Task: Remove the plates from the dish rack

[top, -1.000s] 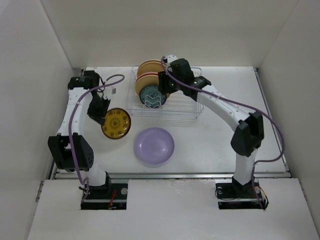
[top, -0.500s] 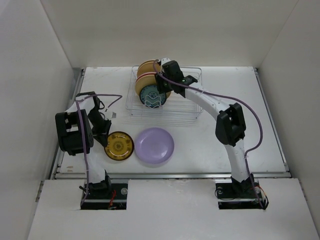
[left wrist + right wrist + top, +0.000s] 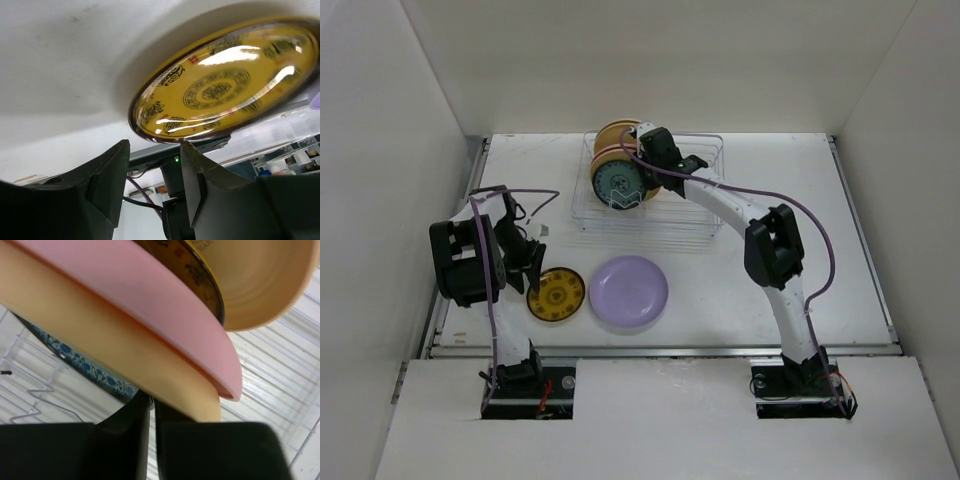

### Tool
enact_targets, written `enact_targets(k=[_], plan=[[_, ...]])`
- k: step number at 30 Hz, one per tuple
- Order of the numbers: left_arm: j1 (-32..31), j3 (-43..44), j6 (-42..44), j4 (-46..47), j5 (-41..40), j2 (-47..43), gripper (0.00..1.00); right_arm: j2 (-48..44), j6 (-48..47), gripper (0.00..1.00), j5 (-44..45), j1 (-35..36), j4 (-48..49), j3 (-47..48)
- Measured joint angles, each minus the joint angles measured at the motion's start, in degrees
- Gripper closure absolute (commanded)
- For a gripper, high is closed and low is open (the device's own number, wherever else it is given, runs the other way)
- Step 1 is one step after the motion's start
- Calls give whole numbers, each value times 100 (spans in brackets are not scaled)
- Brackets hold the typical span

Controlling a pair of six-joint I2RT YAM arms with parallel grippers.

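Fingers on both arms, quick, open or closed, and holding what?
Left fingers: open, holding nothing; the amber plate lies on the table just past them.
Right fingers: closed on the teal plate at its rim, in the dish rack.

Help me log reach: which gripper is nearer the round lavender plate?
Left. Left gripper is just left of the lavender plate; right gripper is beyond it, at the wire dish rack.

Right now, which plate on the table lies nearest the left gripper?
The amber plate, the small patterned one. It lies just past the open left gripper, while the larger, plain lavender plate sits farther to the right.
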Motion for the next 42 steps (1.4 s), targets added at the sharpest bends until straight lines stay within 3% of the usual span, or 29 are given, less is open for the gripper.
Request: enact_targets(k=[2,15,25,30,33,37,42], plan=[[35,52,-7,-11,0,-7,58,-2,-76,100,-9,9,63,-37],[68,612,-31,-240,2,-221,56,-960,-809,100,577,195,417,-691],[109,988,-402,-254,-160,-264,56,-1926,-1180,100,984,920,367,-1023],[188,1141,-551,-216,-254,-299,58,-1980,-1137,100,1047,1158,271,-1073],[199,1209,-645,-184,-332,-302,58,-1974,-1069,100,367,1117,83,-1086],[262,1235,-929,-24,-664,-315,58,-1847,-894,100,-1419,1093,-52,-1027],[553,1331,-1366,243,-1051,-369,58,-887,-586,100,-2887,1460,-289,-422]])
